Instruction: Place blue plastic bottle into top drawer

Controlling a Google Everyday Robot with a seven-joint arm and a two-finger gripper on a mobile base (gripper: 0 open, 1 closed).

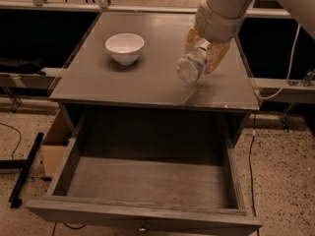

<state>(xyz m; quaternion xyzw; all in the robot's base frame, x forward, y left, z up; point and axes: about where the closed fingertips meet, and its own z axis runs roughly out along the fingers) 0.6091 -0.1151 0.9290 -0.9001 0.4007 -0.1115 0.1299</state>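
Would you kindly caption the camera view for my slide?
End effector holds the blue plastic bottle above the table, top drawer open below.

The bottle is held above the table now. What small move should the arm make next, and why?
Probably carry it toward the front edge. The gripper is shut on the blue plastic bottle, which hangs over the table, while the open top drawer lies lower and nearer the camera.
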